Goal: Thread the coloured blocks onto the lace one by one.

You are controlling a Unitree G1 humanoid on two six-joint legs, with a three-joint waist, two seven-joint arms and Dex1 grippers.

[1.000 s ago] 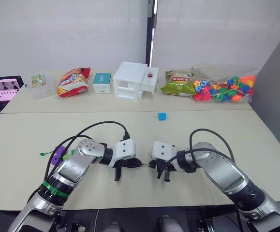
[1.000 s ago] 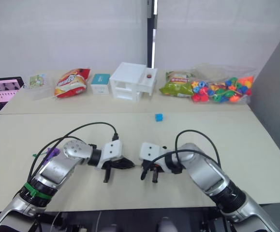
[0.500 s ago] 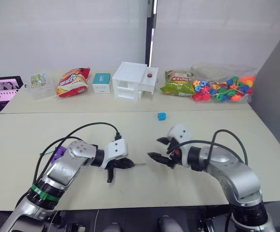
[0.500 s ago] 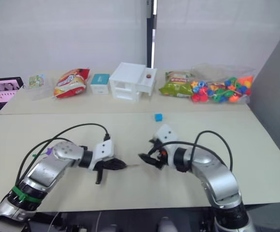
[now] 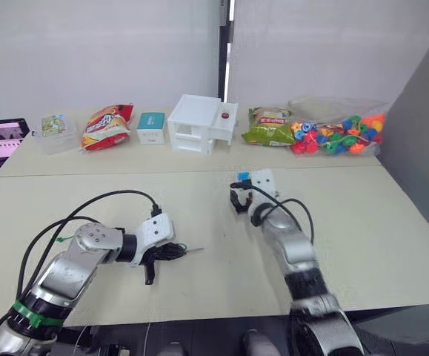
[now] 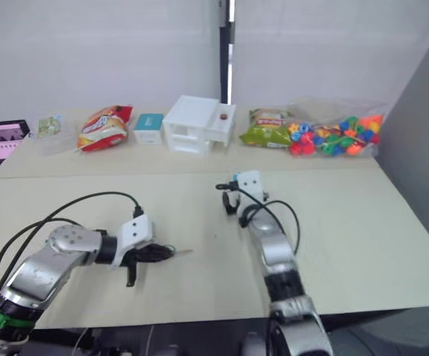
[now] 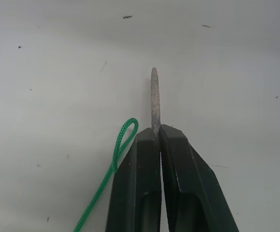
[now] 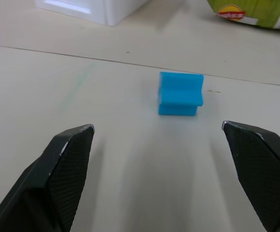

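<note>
Blue block (image 8: 180, 94) sits apart between spread jaws.

— Where's the blue block (image 8: 180, 94)?

— Lying flat on the table (image 5: 392, 222), apart from everything, just ahead of the right pincer (image 8: 164, 140), whose fingers are spread wide.

— And the lace (image 7: 111, 166)?

— Thin green cord, looped beside its stiff dark tip (image 7: 154, 99). The left pincer (image 7: 157, 140) has clamped that tip, which pokes straight out just above the table.
</note>
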